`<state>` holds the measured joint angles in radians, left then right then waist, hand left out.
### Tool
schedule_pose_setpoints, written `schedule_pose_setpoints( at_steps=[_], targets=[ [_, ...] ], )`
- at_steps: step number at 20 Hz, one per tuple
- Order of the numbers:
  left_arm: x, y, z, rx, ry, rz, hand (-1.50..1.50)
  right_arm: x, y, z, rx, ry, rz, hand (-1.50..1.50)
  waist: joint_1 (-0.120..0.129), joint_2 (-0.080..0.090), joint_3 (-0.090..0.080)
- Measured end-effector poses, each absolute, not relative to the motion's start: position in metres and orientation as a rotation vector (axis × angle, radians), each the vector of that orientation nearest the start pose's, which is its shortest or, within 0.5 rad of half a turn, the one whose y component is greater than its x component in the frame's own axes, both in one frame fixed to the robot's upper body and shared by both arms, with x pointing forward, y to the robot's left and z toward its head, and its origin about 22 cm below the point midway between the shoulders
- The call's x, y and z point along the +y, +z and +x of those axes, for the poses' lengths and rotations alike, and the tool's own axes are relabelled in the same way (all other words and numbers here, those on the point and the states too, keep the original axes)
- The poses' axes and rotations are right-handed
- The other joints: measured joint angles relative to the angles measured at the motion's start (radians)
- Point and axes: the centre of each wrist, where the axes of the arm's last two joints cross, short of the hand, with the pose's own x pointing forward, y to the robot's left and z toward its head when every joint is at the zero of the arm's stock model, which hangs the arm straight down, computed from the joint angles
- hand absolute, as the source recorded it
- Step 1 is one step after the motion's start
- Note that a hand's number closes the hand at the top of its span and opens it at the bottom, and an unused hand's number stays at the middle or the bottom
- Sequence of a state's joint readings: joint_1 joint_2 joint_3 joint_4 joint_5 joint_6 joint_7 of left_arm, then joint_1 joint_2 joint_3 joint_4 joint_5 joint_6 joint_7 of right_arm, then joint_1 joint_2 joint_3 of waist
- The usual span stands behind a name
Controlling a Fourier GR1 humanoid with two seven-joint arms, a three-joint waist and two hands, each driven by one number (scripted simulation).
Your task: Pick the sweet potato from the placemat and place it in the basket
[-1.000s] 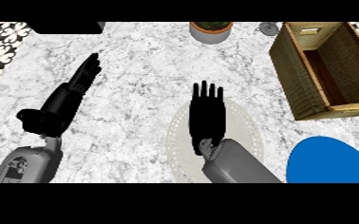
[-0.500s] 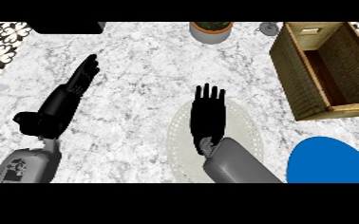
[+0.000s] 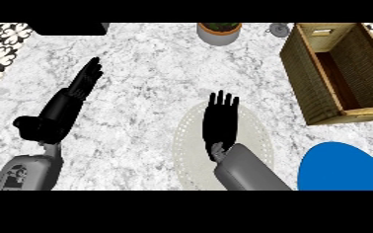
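My right hand (image 3: pixel 220 121) lies open, fingers straight, over the pale round placemat (image 3: pixel 255 131) in the lower middle of the head view. The sweet potato does not show; the hand and forearm cover much of the mat. The woven brown basket (image 3: pixel 306 74) stands at the right, its inside bare as far as I can see. My left hand (image 3: pixel 76 91) rests open at the left, fingers pointing up and away, apart from the mat.
A grey pot with a plant (image 3: pixel 218 32) stands at the back middle, a small grey object (image 3: pixel 278 28) beside it. A blue plate (image 3: pixel 336 168) sits at the lower right. A dark object (image 3: pixel 69 28) lies at the back left.
My right hand has drawn back slightly toward the lower edge, staying over the placemat. The left hand has shifted slightly toward the lower left.
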<state>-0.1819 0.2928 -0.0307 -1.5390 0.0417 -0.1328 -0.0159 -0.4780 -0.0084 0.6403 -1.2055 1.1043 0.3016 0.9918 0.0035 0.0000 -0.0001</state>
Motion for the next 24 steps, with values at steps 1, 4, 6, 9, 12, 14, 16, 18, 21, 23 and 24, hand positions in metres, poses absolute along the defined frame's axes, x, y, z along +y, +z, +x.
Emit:
schedule_pose_setpoints(
  at_steps=[1, 4, 6, 9, 12, 14, 16, 18, 21, 23, 24],
  targets=[
    [0.271, 0.059, 0.284, -1.690, -0.382, 0.036, 0.00, -0.047, 0.012, 0.285, -0.728, 1.327, -1.139, -1.50, 0.002, 0.000, 0.000],
    [0.266, 0.057, 0.281, -1.694, -0.382, 0.037, 0.00, -0.050, 0.004, 0.287, -0.699, 1.323, -1.145, -1.50, 0.002, 0.000, 0.000],
    [0.267, 0.057, 0.282, -1.699, -0.380, 0.037, 0.00, -0.057, -0.001, 0.288, -0.682, 1.313, -1.141, -1.50, 0.000, 0.000, 0.000],
    [0.265, 0.059, 0.280, -1.694, -0.382, 0.034, 0.00, -0.061, -0.005, 0.294, -0.656, 1.308, -1.125, -1.50, 0.001, 0.000, 0.000],
    [0.266, 0.060, 0.283, -1.683, -0.381, 0.032, 0.00, -0.065, -0.009, 0.299, -0.638, 1.304, -1.100, -1.50, 0.002, -0.001, 0.000],
    [0.264, 0.062, 0.280, -1.689, -0.380, 0.037, 0.00, -0.065, -0.012, 0.296, -0.629, 1.308, -1.074, 1.50, 0.003, -0.004, -0.001],
    [0.265, 0.063, 0.284, -1.695, -0.381, 0.039, 0.00, -0.062, -0.014, 0.298, -0.614, 1.330, -1.053, 1.50, 0.005, -0.006, -0.001],
    [0.264, 0.058, 0.285, -1.692, -0.382, 0.044, 0.00, -0.063, -0.015, 0.298, -0.610, 1.346, -1.047, 1.50, 0.004, -0.009, -0.002],
    [0.266, 0.060, 0.283, -1.690, -0.383, 0.039, 0.00, -0.062, -0.017, 0.297, -0.610, 1.356, -1.052, 1.50, 0.006, -0.013, -0.004],
    [0.260, 0.060, 0.284, -1.693, -0.380, 0.033, 0.00, -0.062, -0.019, 0.299, -0.608, 1.373, -1.053, 1.50, 0.006, -0.016, -0.005],
    [0.260, 0.060, 0.284, -1.694, -0.379, 0.036, 0.00, -0.062, -0.018, 0.299, -0.608, 1.394, -1.054, 1.50, 0.006, -0.017, -0.005]
  ],
)
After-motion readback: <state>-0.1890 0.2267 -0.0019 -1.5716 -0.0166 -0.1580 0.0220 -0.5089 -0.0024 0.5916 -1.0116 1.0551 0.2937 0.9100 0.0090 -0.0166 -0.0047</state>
